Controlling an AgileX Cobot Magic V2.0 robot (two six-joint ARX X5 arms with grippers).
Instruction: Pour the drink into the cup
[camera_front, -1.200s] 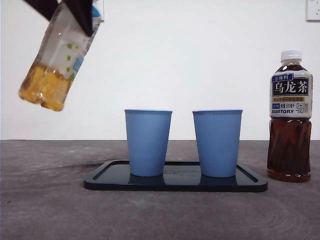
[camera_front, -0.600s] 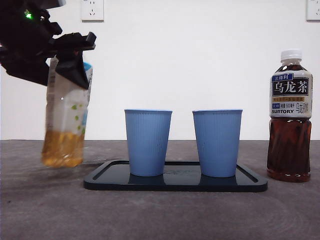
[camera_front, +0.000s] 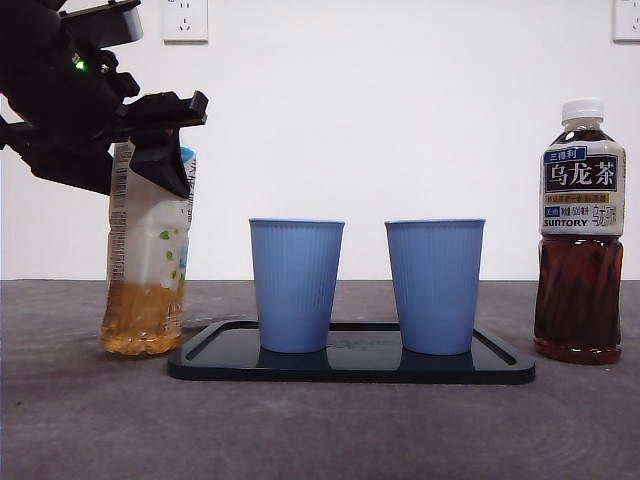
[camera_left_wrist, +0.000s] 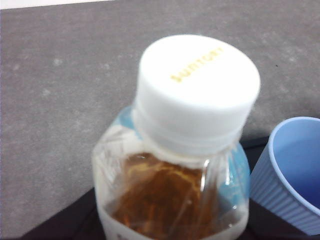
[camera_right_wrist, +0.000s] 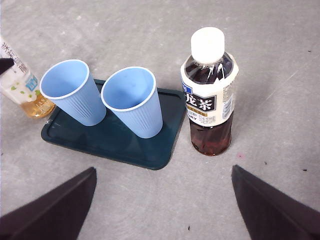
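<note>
Your left end effector (camera_front: 150, 135), far left in the front view, pinches the upper body of the green tea bottle (camera_front: 148, 265), which stands upright with its base on the table (camera_front: 320, 420), just beside the left end of the dark tray (camera_front: 350, 368). Amber drink fills only the lower part of that bottle, and its white cap (camera_left_wrist: 198, 90) is on, seen close up in the left wrist view with the rim of a blue cup (camera_left_wrist: 292, 170) next to it. On the tray you have two blue ribbed cups standing upright and apart: the left cup (camera_front: 296, 285) nearer the held bottle, the right cup (camera_front: 435, 286) towards the tray's other end. The right wrist view shows both cups open at the top with no liquid visible inside. Farthest right, off the tray and just beside it, a capped oolong tea bottle (camera_front: 581, 235) stands on the table, dark tea filling most of it. Your right end effector (camera_right_wrist: 160, 215) hangs above the table with its jaws spread wide, holding nothing, well apart from the bottles
</note>
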